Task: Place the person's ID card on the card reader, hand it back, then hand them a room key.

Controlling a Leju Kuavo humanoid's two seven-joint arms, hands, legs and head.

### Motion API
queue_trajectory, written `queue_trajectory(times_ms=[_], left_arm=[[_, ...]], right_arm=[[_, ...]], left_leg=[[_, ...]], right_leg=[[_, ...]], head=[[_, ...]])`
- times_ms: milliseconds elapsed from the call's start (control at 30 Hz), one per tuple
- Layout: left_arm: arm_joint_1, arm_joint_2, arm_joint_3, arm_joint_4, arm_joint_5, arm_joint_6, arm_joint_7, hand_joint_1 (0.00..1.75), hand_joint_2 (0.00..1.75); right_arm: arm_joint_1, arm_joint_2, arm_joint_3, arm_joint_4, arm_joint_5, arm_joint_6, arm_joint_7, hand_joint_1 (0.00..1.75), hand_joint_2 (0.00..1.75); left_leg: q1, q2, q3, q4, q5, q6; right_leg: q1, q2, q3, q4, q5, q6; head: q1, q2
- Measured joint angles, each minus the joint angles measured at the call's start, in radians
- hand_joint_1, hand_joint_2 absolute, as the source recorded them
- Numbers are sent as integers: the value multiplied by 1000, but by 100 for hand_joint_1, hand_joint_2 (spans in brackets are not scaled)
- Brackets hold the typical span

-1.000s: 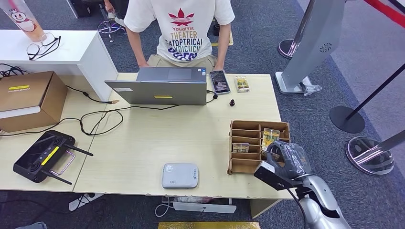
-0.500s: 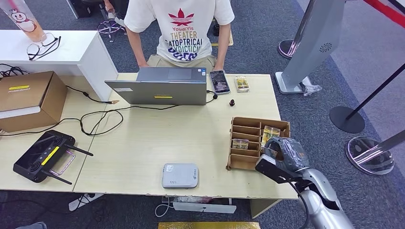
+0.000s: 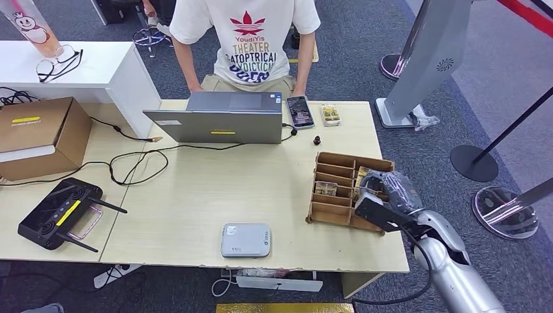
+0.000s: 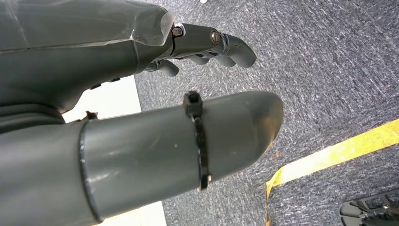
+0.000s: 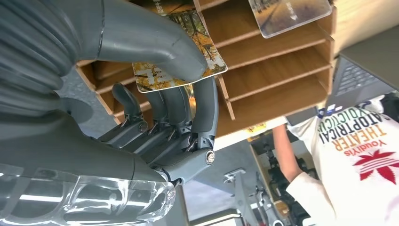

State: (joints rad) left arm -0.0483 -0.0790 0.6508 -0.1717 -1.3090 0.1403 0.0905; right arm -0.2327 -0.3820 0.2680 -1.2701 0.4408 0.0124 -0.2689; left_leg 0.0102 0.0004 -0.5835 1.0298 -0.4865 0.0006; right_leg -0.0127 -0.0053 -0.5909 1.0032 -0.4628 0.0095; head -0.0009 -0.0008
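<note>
My right hand reaches into the right column of the wooden card rack at the table's right end. In the right wrist view its thumb and fingers pinch a room key card printed with an autumn scene, at a slot's mouth. A second card stands in another slot, and one sits in the rack's left column. The grey card reader lies near the front edge. A small card lies beside a phone in front of the person. My left hand hangs over carpet, fingers apart, holding nothing.
A laptop stands open at the far edge, cables trailing left. A black controller and a cardboard box occupy the left table. Stanchion bases stand on the floor to the right.
My right hand has moved forward into the rack's right column. The rack has slid away from me and turned slightly on the table.
</note>
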Motion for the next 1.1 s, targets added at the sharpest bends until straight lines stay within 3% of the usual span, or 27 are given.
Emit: queue_trajectory(times_ms=[400,1100], left_arm=[[0,0,0,0,-13,1,-10,0,0],[0,-12,0,0,-39,22,-20,0,0]], right_arm=[[-64,-30,-4,-15,-111,76,-18,148,175],[-110,-38,-33,-130,-161,59,-70,155,175]], left_leg=[[0,0,0,0,0,0],[0,0,0,0,0,0]], right_leg=[[0,0,0,0,0,0],[0,0,0,0,0,0]], head=[[0,0],[0,0]])
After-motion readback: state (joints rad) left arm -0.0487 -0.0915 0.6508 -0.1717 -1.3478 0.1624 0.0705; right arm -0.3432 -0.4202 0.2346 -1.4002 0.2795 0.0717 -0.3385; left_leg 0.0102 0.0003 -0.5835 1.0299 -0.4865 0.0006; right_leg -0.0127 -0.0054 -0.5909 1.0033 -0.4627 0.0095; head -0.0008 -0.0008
